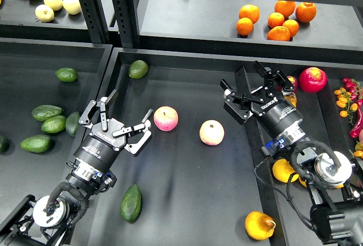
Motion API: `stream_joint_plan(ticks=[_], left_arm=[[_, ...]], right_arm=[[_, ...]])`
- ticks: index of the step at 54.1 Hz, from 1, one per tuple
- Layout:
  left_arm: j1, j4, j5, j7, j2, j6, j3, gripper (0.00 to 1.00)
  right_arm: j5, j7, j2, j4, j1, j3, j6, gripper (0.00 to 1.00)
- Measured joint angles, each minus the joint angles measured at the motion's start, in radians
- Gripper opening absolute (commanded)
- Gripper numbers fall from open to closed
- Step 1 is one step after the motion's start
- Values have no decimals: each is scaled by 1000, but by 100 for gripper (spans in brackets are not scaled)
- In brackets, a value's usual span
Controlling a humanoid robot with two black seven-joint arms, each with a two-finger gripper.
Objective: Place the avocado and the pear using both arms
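The avocado (131, 203), long, dark green and glossy, lies on the floor of the middle tray (187, 200) near its front, just right of my left forearm. The pear (259, 225), yellow-orange with a reddish blush, rests at the front right by the tray's right wall. My left gripper (126, 111) hovers open over the tray's left part, next to a pink-yellow apple (165, 118), and holds nothing. My right gripper (253, 77) is open and empty over the tray's right side, far behind the pear.
A second pink-yellow apple (211, 132) lies mid-tray and a rounder green avocado (138, 68) at the back. Several avocados (46, 111) fill the left bin. Oranges (276, 18) sit on the back shelf. A red fruit (312, 79), chillies (349, 96) and a yellow fruit (282, 170) are at right.
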Motion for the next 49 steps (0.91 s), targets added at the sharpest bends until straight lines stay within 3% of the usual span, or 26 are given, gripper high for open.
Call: stream_joint_plan(ticks=[49], left_arm=[[18,-7,-11,12,0,0,-19,100]], right_arm=[[0,0,0,0,-4,2,6,100]])
